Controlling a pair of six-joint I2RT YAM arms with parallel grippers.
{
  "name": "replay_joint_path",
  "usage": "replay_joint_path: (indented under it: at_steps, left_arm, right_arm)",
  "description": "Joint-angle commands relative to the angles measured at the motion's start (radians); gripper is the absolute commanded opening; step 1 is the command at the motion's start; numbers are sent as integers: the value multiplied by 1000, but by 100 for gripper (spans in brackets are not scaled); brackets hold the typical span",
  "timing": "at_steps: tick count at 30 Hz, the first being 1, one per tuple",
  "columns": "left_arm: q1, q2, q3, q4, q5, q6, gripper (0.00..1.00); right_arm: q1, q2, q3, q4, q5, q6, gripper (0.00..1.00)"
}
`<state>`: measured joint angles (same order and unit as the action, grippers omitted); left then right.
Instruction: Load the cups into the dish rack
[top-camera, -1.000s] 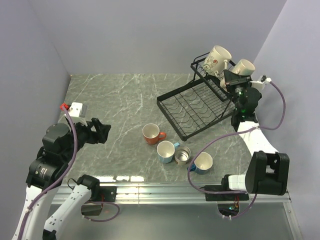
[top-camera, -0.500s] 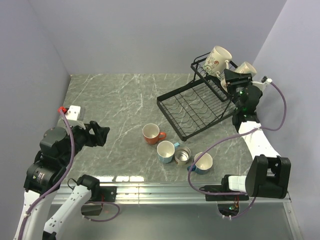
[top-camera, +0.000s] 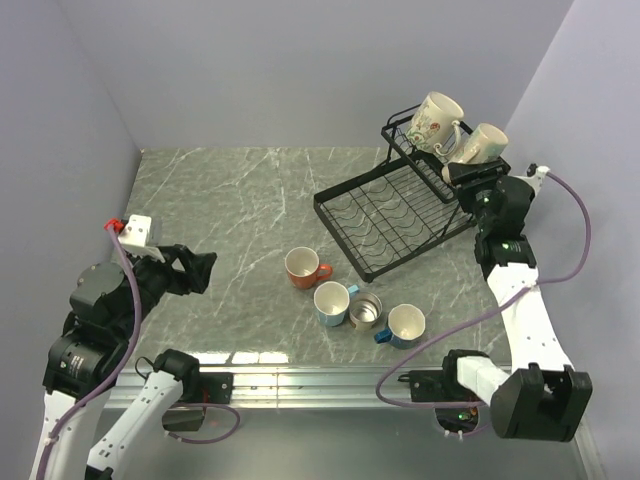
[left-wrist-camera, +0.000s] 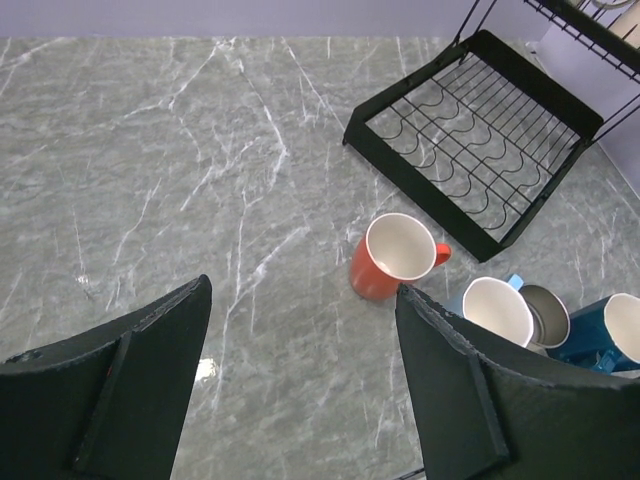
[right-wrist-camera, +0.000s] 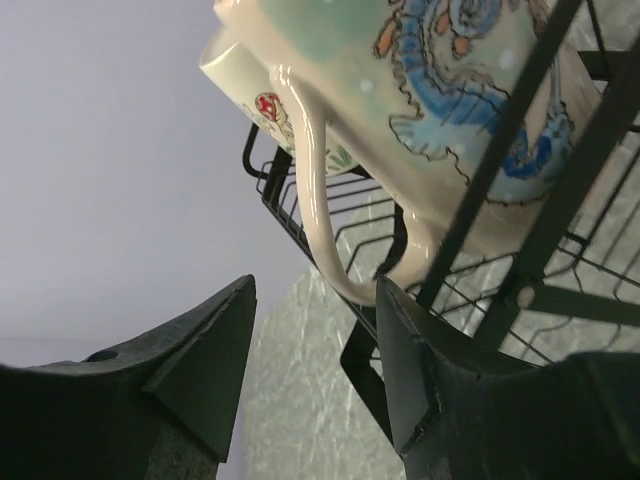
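Note:
The black wire dish rack (top-camera: 343, 200) stands at the back right, and its raised upper basket (top-camera: 398, 134) holds two cream cups: a floral one (top-camera: 435, 118) and one with a green inside (top-camera: 482, 142). My right gripper (top-camera: 470, 172) is open just below that second cup (right-wrist-camera: 440, 100), whose handle (right-wrist-camera: 318, 210) hangs free above my fingertips. The orange cup (top-camera: 303, 267), a blue cup (top-camera: 332, 303), the steel cup (top-camera: 365, 311) and another blue cup (top-camera: 405, 324) stand on the table. At the left my left gripper (top-camera: 195, 268) is open and empty, with the orange cup (left-wrist-camera: 392, 256) ahead of it.
The rack's wide lower tray (left-wrist-camera: 480, 150) holds nothing. Purple walls close in the marble table (top-camera: 230, 210) at the back and on both sides. In the right wrist view the rack's wires (right-wrist-camera: 520, 200) cross right in front of the mug.
My right gripper has opened off the cream cup, left it in the upper basket, and drawn back a little toward the near edge. My left arm has barely moved.

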<state>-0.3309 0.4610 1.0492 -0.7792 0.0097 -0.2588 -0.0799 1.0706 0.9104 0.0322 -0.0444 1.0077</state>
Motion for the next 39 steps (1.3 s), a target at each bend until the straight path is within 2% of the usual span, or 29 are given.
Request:
replay_joint_path:
  at_steps: [1,13,15,17,23,25,27,28,30,33,39]
  left_arm:
    - [0,-7,-5,57,-7,-11,80]
    - [0,48,-15,67,-40,-39,81]
    - [0,65,-20,70,-21,-46,84]
    - [0,77,-26,74,-19,-60,92]
    - [-3,160,-87,80,108,-128,90]
    - [-19,221,-92,89,99,-178,92]
    - [-49,335,-95,97,95,-227,99]
    - [-60,387,-71,94,116,-237,99]
    - [-89,555,-37,90,133,-261,99]
    - [-121,709,30,142,112,-275,99]
    - [-170,981,172,138,108,-296,98]
  right_arm:
    - [0,-64,-8,-115,41,-55,59]
    - [0,-231,-50,-242,-9,-75,60]
    - [0,-274,-50,-273,-26,-75,60]
    - [-1,-308,-44,-301,-28,-75,60]
    - [3,-438,2,-437,-104,-135,58]
    - [5,-492,-13,-456,-194,-141,58]
    - [38,-541,-24,-491,-236,-146,59]
    - [58,-552,-22,-514,-241,-153,61]
    - [155,-566,-12,-607,-197,-176,61]
    - [285,-561,21,-698,-108,-205,61]
    - [419,-440,99,-810,-26,-230,61]
